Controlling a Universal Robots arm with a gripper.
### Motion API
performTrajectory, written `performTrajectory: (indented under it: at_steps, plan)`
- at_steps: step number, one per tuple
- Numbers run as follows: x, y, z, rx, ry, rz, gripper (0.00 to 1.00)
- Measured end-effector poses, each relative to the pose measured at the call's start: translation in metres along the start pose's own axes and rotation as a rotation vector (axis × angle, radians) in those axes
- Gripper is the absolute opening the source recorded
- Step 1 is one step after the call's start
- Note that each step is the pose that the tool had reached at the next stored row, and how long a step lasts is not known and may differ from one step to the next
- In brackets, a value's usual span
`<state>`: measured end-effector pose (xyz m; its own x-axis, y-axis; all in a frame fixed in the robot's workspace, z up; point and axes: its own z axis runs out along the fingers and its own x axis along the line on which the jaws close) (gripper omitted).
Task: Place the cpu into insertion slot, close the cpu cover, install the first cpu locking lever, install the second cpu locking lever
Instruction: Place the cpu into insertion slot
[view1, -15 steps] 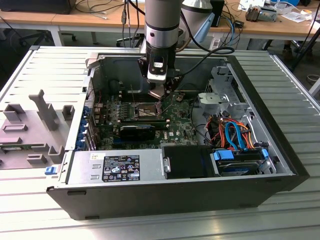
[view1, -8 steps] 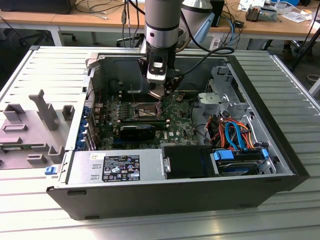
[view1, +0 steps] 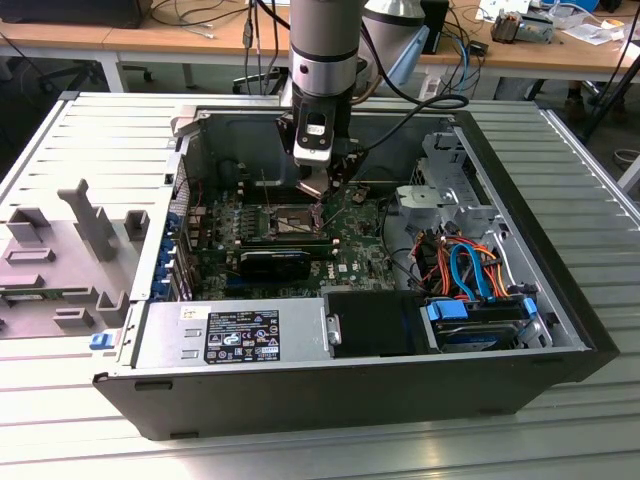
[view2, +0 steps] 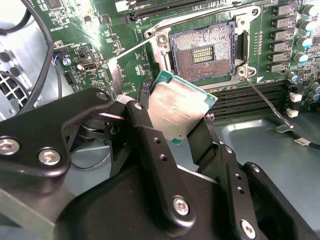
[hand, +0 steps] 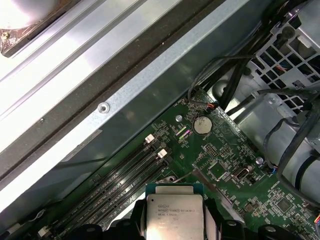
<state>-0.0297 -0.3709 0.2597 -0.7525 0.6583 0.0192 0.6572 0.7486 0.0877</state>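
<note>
**A:** What does the gripper (view2: 176, 116) hold?

**B:** The cpu (view2: 182, 107). The fingers (view2: 152, 145) are closed partway, one on each of two opposite edges. The chip is tilted, and its silver top shows in both wrist views.

**A:** Is it seated?

**B:** No. It hangs clear of the board. In the second wrist view the slot (view2: 205, 52) lies just beyond one corner of the chip, apart from it. The slot is uncovered and its contact field is bare.

**A:** What are the edges around the slot?

**B:** A silver rim frames it. A thin lever (view2: 267, 105) juts from one rim corner and crosses the memory slots (view2: 240, 102). A second rod (view2: 200, 20) runs along the far side of the rim. Nothing lies over the recess itself.

**A:** How much room is there for the arm?

**B:** In the exterior view the gripper (view1: 315, 185) reaches down inside the open case (view1: 300, 390). Its tip is near the slot (view1: 283, 222), on the exterior view's right of it. The case walls are well apart from it to the left and right, but the far wall is close. A bundle of cables (view1: 470, 265) lies further off, toward the exterior view's right.
</note>
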Motion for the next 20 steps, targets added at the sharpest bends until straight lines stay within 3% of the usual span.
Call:
performTrajectory:
  at_steps: [20]
  plan:
    - [0.0000, 0.0000, 0.0003, -0.0002, -0.0008, 0.009, 0.55]
